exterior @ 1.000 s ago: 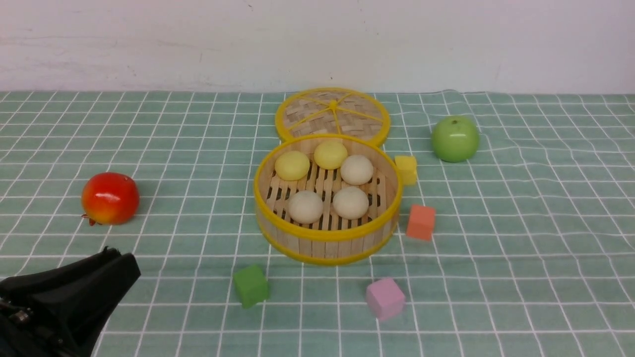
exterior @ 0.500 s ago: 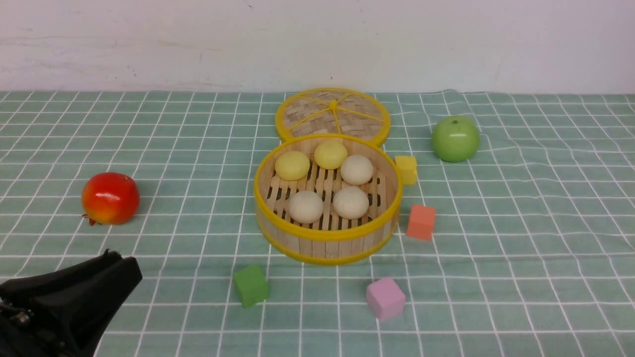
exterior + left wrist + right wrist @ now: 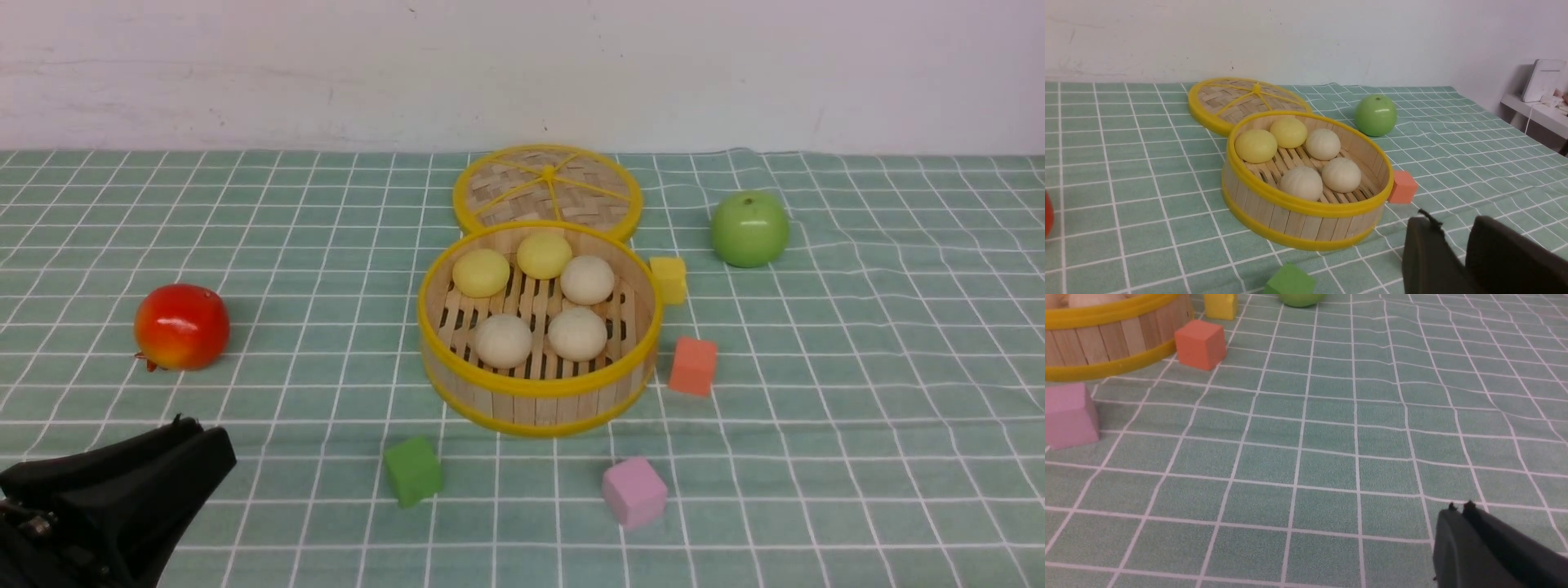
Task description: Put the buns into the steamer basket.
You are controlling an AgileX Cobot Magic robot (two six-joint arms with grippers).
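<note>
The steamer basket (image 3: 539,390) stands at the table's middle. Five buns lie inside it: two pale yellow (image 3: 481,272) (image 3: 544,255) at the back and three beige-white (image 3: 587,279) (image 3: 577,333) (image 3: 503,340). The left wrist view shows the basket (image 3: 1306,207) with the same buns (image 3: 1301,182). My left gripper (image 3: 214,441) is raised at the near left, far from the basket; in its wrist view (image 3: 1453,224) the jaws are apart and empty. My right gripper (image 3: 1459,507) is shut and empty over bare cloth; it is not in the front view. The basket wall (image 3: 1106,339) shows in the right wrist view.
The flat woven lid (image 3: 547,186) lies behind the basket. A red pomegranate (image 3: 181,326) is at left and a green apple (image 3: 749,229) at back right. Yellow (image 3: 669,279), orange (image 3: 692,366), pink (image 3: 633,491) and green (image 3: 414,469) cubes lie around the basket.
My left gripper has stayed where it was. The buns, basket and other things have not moved.
</note>
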